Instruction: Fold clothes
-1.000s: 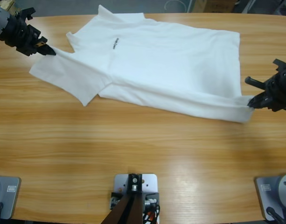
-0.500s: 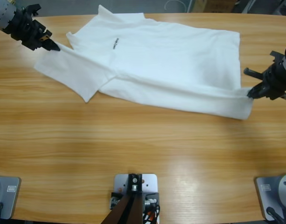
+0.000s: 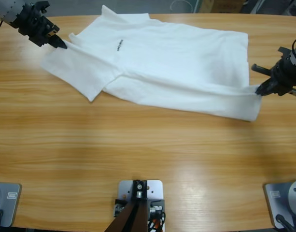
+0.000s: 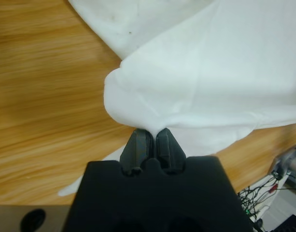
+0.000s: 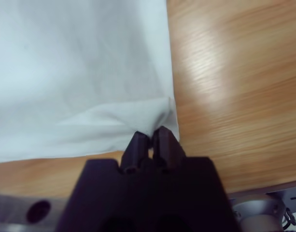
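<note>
The clothes are one white T-shirt spread across the far half of the table, collar to the left, with a tiny dark logo on the chest. My left gripper is at the far left, shut on the edge of the near sleeve, which it holds lifted. My right gripper is at the right edge, shut on the shirt's hem corner. A near strip of the body lies folded over along the front edge.
The wooden table stretches bare in front of the shirt. Cables and equipment show beyond the table's edge in the left wrist view.
Both grippers have carried their cloth toward the far side: the left sleeve moved up and slightly right, the hem corner moved up, and the shirt's near edge has shifted away from the front.
</note>
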`<control>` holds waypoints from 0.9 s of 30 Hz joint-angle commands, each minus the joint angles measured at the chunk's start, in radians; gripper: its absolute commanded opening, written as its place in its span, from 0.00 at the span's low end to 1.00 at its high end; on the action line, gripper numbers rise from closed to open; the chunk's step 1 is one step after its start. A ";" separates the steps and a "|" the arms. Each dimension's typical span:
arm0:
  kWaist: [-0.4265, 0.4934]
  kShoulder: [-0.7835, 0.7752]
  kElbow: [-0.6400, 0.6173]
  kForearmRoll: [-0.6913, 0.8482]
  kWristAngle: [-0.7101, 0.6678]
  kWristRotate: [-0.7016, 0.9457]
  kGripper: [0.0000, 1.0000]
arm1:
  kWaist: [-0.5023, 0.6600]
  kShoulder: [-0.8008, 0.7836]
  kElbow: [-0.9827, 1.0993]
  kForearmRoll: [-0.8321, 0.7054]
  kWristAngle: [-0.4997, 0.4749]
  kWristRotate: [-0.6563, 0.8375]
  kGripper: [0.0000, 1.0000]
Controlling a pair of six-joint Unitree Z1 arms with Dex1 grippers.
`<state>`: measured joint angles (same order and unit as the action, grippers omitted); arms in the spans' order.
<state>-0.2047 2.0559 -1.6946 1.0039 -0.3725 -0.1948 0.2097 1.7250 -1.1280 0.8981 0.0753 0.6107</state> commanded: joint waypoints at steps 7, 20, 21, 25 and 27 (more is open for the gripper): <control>0.011 0.142 -0.127 0.094 -0.012 0.021 0.00 | -0.036 0.081 -0.045 0.027 -0.023 -0.039 0.00; 0.011 0.208 -0.195 0.135 -0.012 0.024 0.00 | -0.047 0.120 -0.058 0.025 -0.028 -0.049 0.00; 0.011 0.212 -0.198 0.137 -0.011 0.024 0.00 | -0.047 0.123 -0.060 0.025 -0.028 -0.050 0.00; 0.011 0.229 -0.214 0.147 -0.011 0.024 0.00 | -0.051 0.141 -0.067 0.025 -0.031 -0.055 0.00; 0.011 0.236 -0.221 0.150 -0.011 0.024 0.00 | -0.054 0.148 -0.071 0.025 -0.033 -0.058 0.00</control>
<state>-0.2047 2.2033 -1.8886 1.1333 -0.3735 -0.1783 0.1836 1.8129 -1.1818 0.9147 0.0672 0.5708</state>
